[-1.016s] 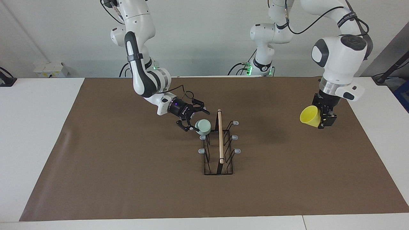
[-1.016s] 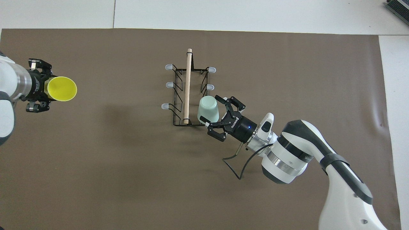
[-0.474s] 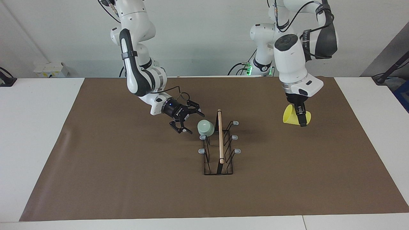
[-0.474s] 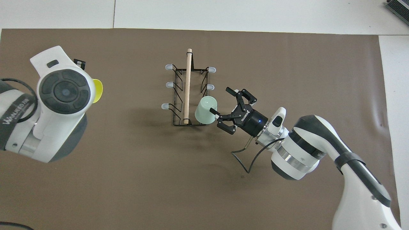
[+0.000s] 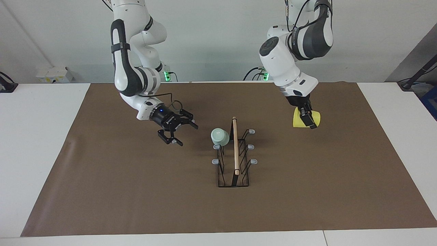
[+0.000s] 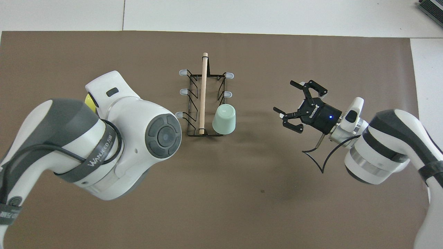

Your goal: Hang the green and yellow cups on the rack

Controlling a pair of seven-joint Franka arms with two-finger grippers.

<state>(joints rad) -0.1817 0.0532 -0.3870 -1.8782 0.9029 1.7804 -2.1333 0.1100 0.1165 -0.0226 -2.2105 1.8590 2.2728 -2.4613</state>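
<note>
A: Since a second earlier the right gripper [image 5: 172, 131] had backed off from the green cup [image 5: 219, 136] toward its own end of the table, jaws wide and empty. The left gripper [image 5: 306, 118] had swung the yellow cup [image 5: 306, 119] in over the mat, closer to the rack [image 5: 235, 160].

B: Where did that leave the cups?

A: Green hung upside down on the rack's prong nearest the robots, on the right arm's side. Yellow was up in the air, held around its body in the left gripper, well apart from the rack.

B: How would yellow handle?

A: Light, thin plastic, I judged: smooth, a bit springy, not fragile. A grip around the body suited it, leaving the mouth free for a prong.

B: Room to move?

A: Plenty. Three prongs on the left arm's side stood bare, the mat [image 5: 307, 177] around was open, and the right arm was still moving away. Only the wooden rod [image 5: 235, 147] on top needed avoiding.
</note>
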